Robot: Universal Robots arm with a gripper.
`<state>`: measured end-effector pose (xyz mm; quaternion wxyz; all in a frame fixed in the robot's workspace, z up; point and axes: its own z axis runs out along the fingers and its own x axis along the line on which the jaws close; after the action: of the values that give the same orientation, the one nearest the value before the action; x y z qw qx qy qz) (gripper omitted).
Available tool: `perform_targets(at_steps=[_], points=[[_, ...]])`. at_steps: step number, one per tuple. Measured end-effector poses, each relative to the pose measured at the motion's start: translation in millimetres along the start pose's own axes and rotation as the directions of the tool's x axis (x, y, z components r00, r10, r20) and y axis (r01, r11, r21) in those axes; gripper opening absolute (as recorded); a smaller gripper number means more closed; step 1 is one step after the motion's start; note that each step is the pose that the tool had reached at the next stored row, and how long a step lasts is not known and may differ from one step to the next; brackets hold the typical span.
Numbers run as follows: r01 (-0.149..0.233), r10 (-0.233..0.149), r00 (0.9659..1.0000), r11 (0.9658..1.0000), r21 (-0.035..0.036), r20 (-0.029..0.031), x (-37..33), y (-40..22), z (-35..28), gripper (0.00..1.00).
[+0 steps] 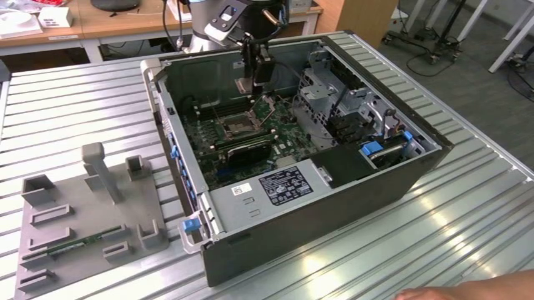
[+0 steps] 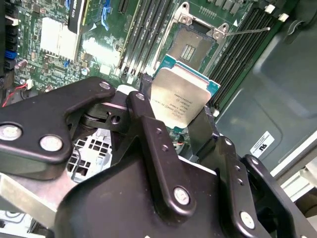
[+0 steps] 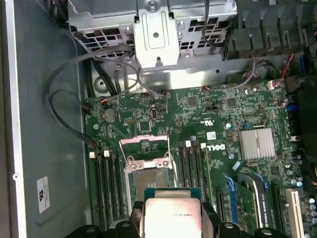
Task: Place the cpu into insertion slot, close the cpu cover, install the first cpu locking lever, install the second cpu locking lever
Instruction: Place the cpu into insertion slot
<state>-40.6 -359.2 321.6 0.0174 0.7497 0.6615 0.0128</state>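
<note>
CPU in the claw, poised over the open socket

The claw [image 2: 176,116] is clamped on two opposite edges of the cpu [image 2: 184,91], metal top toward the wrist, and holds it clear of the board. The insertion slot [image 3: 148,174] lies below and just ahead of the chip. It is bare, with the cpu cover [image 3: 143,140] swung up on the side away from the claw, and the chip's edges look roughly square to the socket's.
</note>
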Motion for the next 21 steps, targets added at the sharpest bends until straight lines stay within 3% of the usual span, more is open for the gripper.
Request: perform_targets(at_steps=[3, 6, 9, 12, 16, 18, 21], points=[[0.004, -0.004, 1.0000, 1.0000, 0.0003, -0.0001, 0.0, 0.0, 0.0, 0.54], [0.046, -0.046, 0.9990, 0.9990, 0.0000, -0.0022, 0.0, 0.0, 0.2, 0.54], [0.099, -0.099, 0.9951, 0.9951, -0.0003, -0.0045, 0.0, 0.0, 0.4, 0.54], [0.147, -0.147, 0.9890, 0.9891, -0.0007, -0.0064, 0.0, 0.0, 0.6, 0.54], [0.155, -0.155, 0.9878, 0.9878, -0.0009, -0.0070, -0.1, -0.5, 0.7, 0.54], [0.160, -0.160, 0.9871, 0.9871, -0.0044, -0.0079, -0.3, -2.1, 1.3, 0.54], [0.166, -0.166, 0.9861, 0.9860, -0.0171, -0.0078, -0.5, -4.5, 3.4, 0.54]])
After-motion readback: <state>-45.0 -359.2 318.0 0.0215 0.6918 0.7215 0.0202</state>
